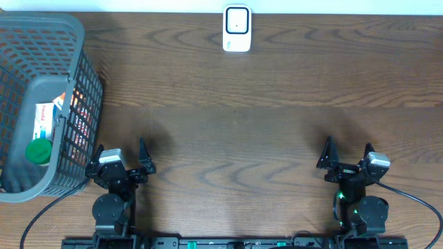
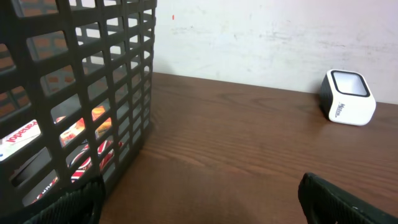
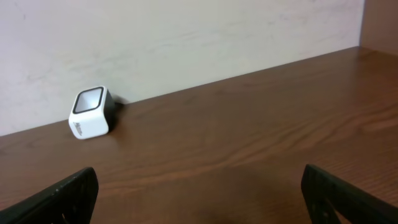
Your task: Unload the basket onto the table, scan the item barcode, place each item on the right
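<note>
Left claw (image 1: 121, 146) and right claw (image 1: 348, 146) are standing spread, empty; box (image 1: 47, 114) is lying in basket (image 1: 88, 104) at ten o'clock from the nearer left claw.

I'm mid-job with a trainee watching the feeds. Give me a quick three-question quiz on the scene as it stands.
1. True or false: the left tool and the right tool are both open and empty.
2. What colour is the round cap that shows inside the basket?
3. Where does the scanner stand?
A. At the far edge of the table, by the wall
B. Between the two tools
C. Inside the basket

Key: 1 true; 2 green; 3 A.
</note>
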Available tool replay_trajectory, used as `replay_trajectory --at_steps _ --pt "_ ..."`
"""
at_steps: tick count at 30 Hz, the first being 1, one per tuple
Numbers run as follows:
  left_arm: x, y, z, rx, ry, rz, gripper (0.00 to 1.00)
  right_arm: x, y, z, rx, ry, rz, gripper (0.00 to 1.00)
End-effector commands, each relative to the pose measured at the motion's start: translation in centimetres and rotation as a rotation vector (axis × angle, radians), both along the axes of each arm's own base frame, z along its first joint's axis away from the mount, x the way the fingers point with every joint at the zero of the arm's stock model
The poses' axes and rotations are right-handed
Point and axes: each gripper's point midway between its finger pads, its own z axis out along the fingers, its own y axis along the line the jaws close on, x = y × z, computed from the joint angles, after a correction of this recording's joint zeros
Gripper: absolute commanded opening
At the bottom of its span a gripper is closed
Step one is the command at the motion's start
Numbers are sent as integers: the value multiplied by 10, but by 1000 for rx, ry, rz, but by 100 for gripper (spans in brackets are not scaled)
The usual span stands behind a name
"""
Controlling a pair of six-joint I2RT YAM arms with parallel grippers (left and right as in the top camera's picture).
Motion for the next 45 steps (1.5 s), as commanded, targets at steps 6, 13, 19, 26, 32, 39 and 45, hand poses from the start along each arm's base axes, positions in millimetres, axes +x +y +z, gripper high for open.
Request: replay_trajectory --at_steps 6,13,19,26,32,39,45 --pt "0 3 -18 -10 36 19 99 0 -3 0 -13 0 -9 99" --pt "0 3 -18 -10 36 19 99 0 -3 0 -13 0 -9 99" --pt "0 3 -18 -9 37 19 99 0 -3 0 -13 0 -9 99" --pt "0 4 -15 -2 25 23 99 0 -3 0 -13 0 -9 99" --pt "2 0 -4 -27 -21 2 99 0 -3 0 -13 0 -9 99" --pt "-6 -81 34 -70 -54 -474 99 0 -3 0 -13 0 -9 99" --pt "3 -81 116 -40 -75 -479 99 0 -3 0 -13 0 -9 99"
